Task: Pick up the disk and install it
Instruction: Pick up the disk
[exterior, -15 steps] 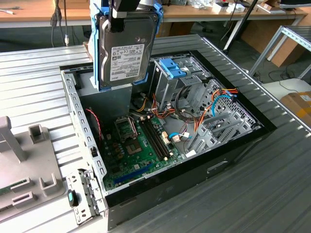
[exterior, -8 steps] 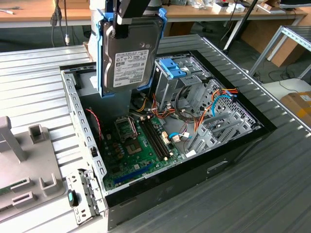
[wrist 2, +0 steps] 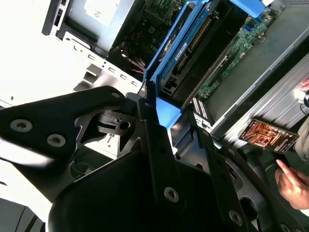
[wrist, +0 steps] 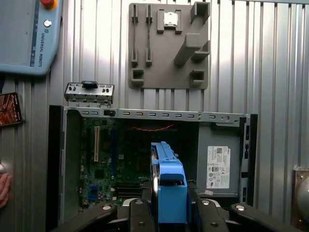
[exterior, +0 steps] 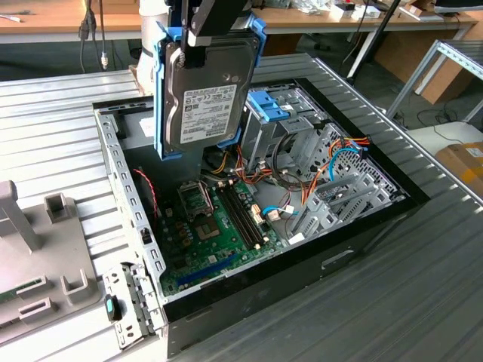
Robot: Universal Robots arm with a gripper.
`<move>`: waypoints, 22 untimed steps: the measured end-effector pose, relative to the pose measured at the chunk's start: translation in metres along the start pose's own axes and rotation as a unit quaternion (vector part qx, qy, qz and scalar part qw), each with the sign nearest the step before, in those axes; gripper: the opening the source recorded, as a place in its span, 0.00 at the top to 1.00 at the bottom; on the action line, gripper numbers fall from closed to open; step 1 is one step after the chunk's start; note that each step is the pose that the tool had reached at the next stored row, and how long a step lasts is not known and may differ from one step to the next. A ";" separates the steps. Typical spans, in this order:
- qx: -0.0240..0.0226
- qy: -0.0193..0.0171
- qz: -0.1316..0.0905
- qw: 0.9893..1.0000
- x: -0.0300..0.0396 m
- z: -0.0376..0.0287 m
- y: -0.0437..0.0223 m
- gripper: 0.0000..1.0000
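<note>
A ribbed metal table (exterior: 423, 302) carries everything here. At its near edge, on the exterior view's left, sits a grey moulded fixture (exterior: 38, 249). Beside the fixture lies the open computer case (exterior: 302, 264), with its green motherboard (exterior: 211, 226) exposed. Above the far part of the case hangs the disk (exterior: 207, 83). It is lifted clear and stands on edge, its white label faces the exterior camera, and its blue carrier frames both long sides. The gripper (exterior: 198, 36) holds it from above. In the first wrist view the fingers (wrist: 137, 212) are closed narrowly on the flanks of the carrier. The disk's blue end points down over the board, just beside the grey box with a white sticker (wrist: 219, 166). The pick-up looks finished, and the work seems to be in the carrying part of the install, with nothing seated. Beyond the disk, on the exterior view's right, is the metal drive cage (exterior: 294, 136), which has a bare blue bracket (exterior: 268, 105) on top. By my judgement, seating the drive would call for squaring the carrier to that bay and clearing the loose orange and blue cables (exterior: 339, 158). The arm comes down steeply from above, with its wrist over the middle of the case's far edge. Wooden desks (exterior: 45, 19) line the back of the room.
</note>
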State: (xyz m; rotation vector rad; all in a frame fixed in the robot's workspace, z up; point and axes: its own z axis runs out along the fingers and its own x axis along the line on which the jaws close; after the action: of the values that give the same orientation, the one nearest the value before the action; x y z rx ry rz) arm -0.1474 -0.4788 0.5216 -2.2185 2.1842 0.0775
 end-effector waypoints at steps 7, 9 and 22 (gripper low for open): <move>0.000 0.000 0.000 1.000 0.0001 0.0000 -0.0036 0.64; 0.000 0.000 0.000 1.000 0.0002 -0.0001 -0.0073 0.64; 0.000 0.000 -0.002 1.000 0.0002 -0.0005 -0.0448 0.64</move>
State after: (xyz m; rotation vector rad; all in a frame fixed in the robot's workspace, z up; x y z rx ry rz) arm -0.1026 -0.4783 0.5214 -2.2234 2.1796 0.0780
